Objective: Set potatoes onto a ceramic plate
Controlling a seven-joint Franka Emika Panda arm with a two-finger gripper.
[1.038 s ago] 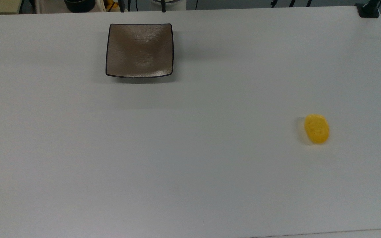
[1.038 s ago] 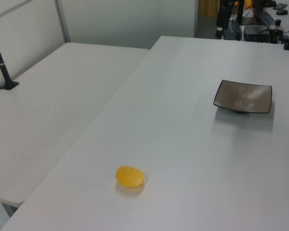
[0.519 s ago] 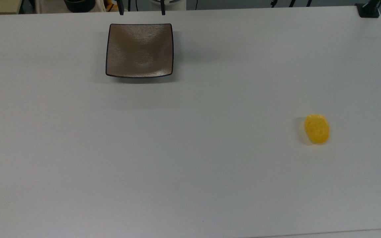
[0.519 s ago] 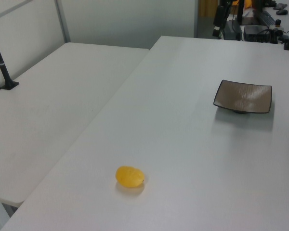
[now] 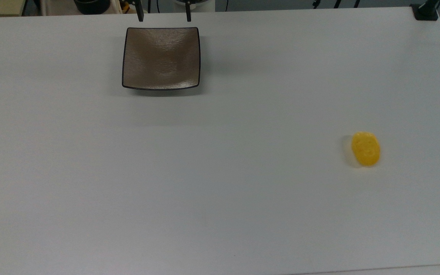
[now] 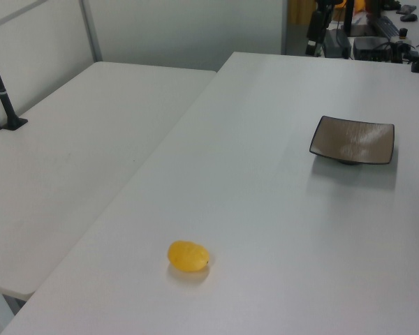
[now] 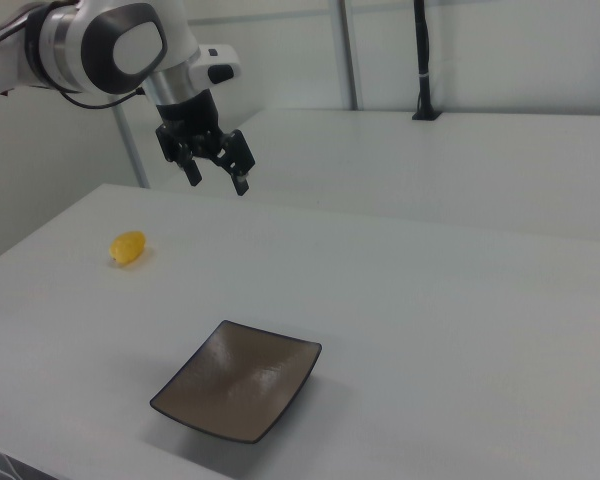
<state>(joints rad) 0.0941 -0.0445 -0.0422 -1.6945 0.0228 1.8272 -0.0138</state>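
The potato [image 5: 365, 148] is a small yellow-orange oval lying alone on the white table [image 5: 220, 183], near the top view's right side; it also shows as the potato [image 6: 188, 255] and the potato [image 7: 128, 247]. The ceramic plate [image 5: 161, 57] is square, brown-grey with a thin black rim, empty, and sits far from the potato; it is also seen as the plate [image 6: 353, 139] and the plate [image 7: 238, 392]. My gripper [image 7: 218, 183] hangs open and empty above the table, higher up than plate and potato in the right view. In the top view the gripper [image 5: 164, 17] shows its two fingertips just beyond the plate's far edge.
A black clamp [image 5: 426, 11] grips the table's far right corner in the top view. A second white table [image 6: 77, 153] adjoins on the left view's left, with a black post [image 6: 3, 91] on it. Dark equipment [image 6: 363, 28] stands past the table's far end.
The two fingertips have come further into the top view's upper edge, closer to the plate's far rim. Potato and plate have not moved.
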